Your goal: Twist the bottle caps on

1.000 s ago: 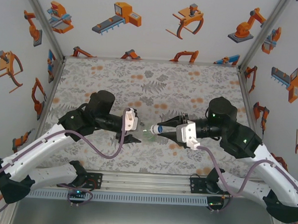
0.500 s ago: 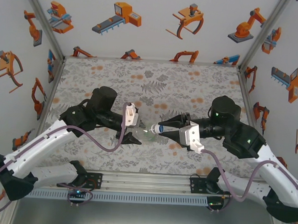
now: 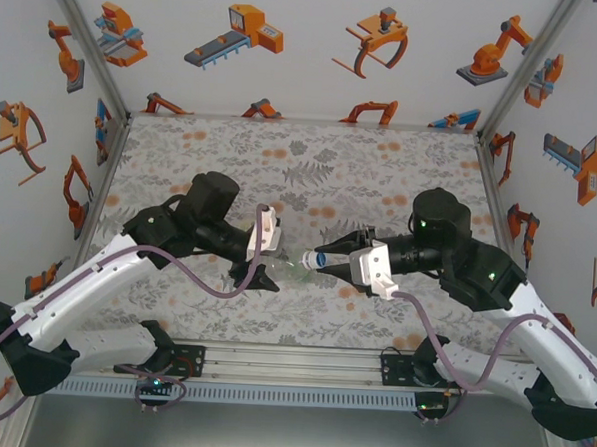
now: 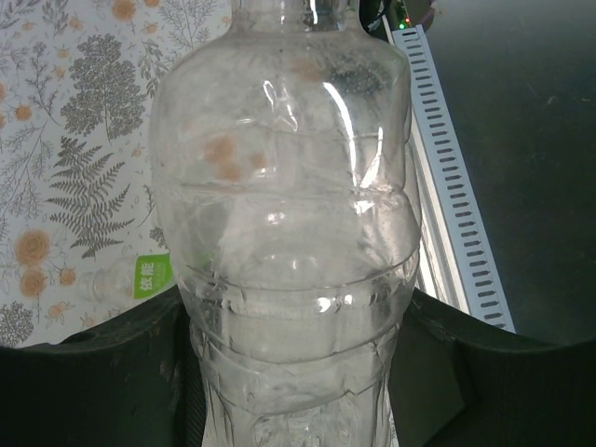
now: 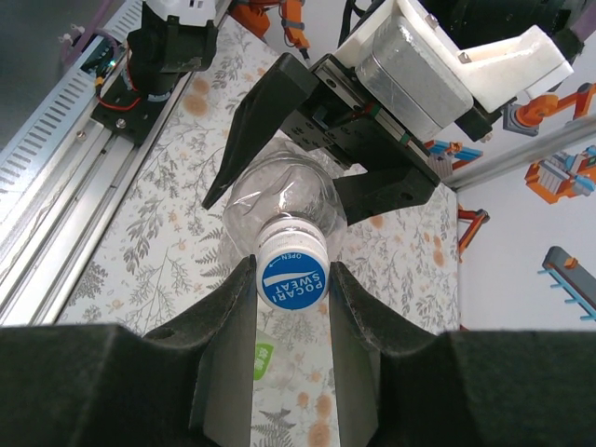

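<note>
left tool (image 3: 262, 272) clamped on clear bottle (image 4: 289, 233), right tool (image 3: 325, 260) clamped on blue cap (image 5: 292, 270) at neck; tilted axes risk cross-threading, bottle may slip.

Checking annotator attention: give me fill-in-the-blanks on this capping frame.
1. The right tool pinches a ____ cap.
2. It reads POCARI ____.
3. The left tool grips a clear bottle; the other bottle, on the table, has a ____ label.
Missing: blue; SWEAT; green.
</note>
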